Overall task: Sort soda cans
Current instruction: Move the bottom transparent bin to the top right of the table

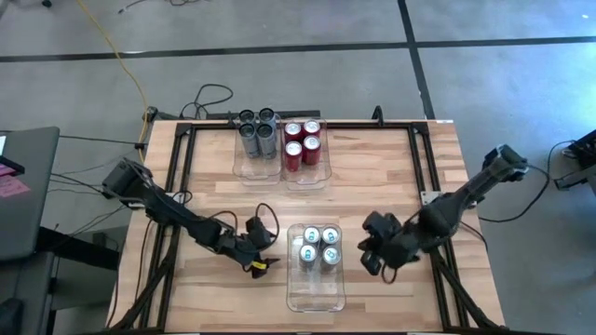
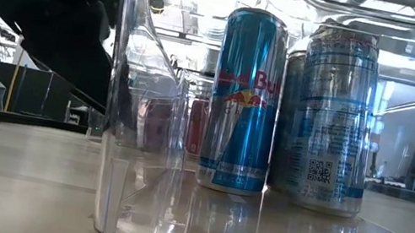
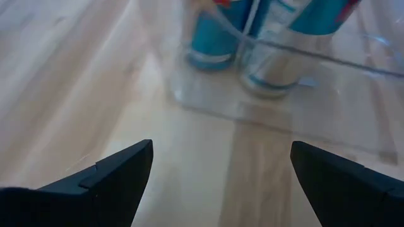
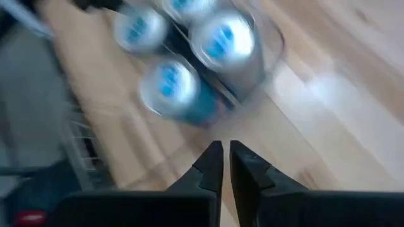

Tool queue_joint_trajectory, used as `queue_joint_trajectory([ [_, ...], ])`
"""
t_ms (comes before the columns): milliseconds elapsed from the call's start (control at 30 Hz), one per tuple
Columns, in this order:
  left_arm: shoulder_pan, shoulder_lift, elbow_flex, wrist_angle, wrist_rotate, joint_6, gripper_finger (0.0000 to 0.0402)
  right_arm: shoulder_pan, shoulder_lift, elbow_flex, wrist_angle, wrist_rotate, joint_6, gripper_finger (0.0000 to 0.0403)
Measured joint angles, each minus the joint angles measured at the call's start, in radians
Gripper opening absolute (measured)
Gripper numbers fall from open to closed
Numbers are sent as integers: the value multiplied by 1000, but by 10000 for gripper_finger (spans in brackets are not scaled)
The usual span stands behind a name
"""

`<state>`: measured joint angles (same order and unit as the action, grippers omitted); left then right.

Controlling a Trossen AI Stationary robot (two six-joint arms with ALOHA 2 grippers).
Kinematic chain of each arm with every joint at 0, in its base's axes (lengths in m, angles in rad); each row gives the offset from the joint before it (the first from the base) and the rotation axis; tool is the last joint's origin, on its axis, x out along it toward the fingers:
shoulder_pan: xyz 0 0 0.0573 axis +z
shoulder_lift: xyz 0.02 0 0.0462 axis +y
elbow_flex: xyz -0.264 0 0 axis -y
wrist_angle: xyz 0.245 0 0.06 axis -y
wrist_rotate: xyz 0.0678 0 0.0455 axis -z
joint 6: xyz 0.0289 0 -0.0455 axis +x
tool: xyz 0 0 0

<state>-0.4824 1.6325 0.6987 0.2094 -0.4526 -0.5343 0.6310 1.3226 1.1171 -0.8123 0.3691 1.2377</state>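
Several pale silver-blue soda cans (image 1: 318, 246) stand upright on their bases at the far end of a clear bin (image 1: 315, 298) near the table's front edge; they also show in the low view (image 2: 247, 98). My left gripper (image 1: 264, 258) is low over the wood just left of that bin, open, with nothing between its fingers (image 3: 221, 157); the cans (image 3: 214, 31) lie ahead behind the bin wall. My right gripper (image 1: 370, 259) hovers right of the bin, shut and holding nothing (image 4: 226, 148), above the can tops (image 4: 183, 57).
Two more clear bins stand side by side at the table's far edge: the left one with dark grey cans (image 1: 258, 135), the right one with red cans (image 1: 303, 144). A black frame rail (image 1: 298, 124) runs round the tabletop. Bare wood lies between the far bins and the near bin.
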Motion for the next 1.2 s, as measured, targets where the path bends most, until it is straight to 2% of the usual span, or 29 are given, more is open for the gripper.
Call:
queue_joint_trajectory([
  [233, 0, 150, 92, 82, 30, 72, 371, 90, 141, 0, 105, -1, 64, 23],
  [533, 20, 262, 209, 82, 33, 82, 371, 183, 219, -1, 50, -3, 254, 40],
  [633, 43, 282, 234, 75, 43, 86, 371, 221, 212, -1, 73, 15, 250, 41],
  [833, 111, 285, 243, 83, 60, 92, 371, 292, 166, 0, 101, 123, 170, 41],
  [1000, 173, 284, 245, 108, 73, 100, 371, 320, 159, 0, 71, 129, 148, 40],
  [1200, 205, 283, 245, 100, 100, 126, 371, 402, 195, 0, 196, 126, 74, 12],
])
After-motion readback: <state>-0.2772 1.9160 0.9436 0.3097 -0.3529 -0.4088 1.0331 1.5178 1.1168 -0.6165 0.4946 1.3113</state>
